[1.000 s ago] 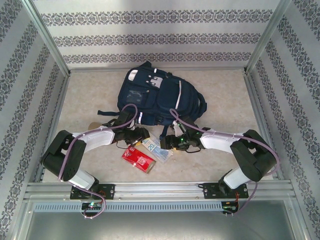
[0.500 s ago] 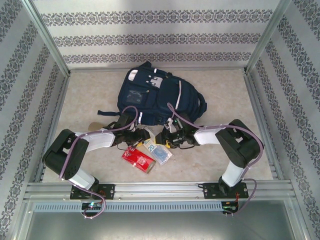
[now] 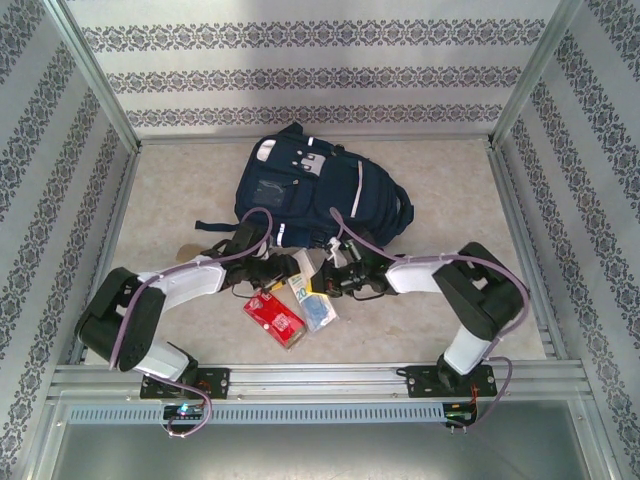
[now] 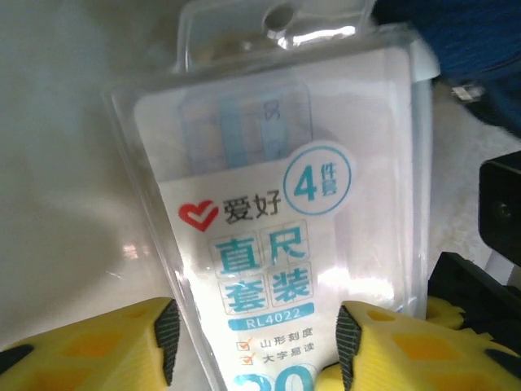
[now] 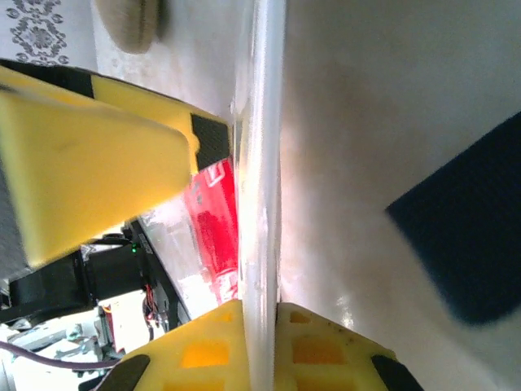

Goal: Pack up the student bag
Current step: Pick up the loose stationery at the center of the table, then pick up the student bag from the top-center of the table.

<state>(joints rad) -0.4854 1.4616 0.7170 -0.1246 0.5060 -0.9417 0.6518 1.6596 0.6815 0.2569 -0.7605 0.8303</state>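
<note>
Clear plastic pack (image 4: 285, 220) — "爱好", "直尺套装", "RL4022" — pinched in right claw (image 5: 260, 326); left claw (image 4: 252, 342) straddles it, grip unclear; navy striped fabric backpack (image 3: 320, 190) just beyond.

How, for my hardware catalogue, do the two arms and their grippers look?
The left arm and right arm each have bulky black joint housings, a smooth white shell on the forearm link and a lilac cable looping loosely alongside. The left gripper and right gripper have blocky yellow fingers with shallow square recesses and black trim at the inner tips.
</note>
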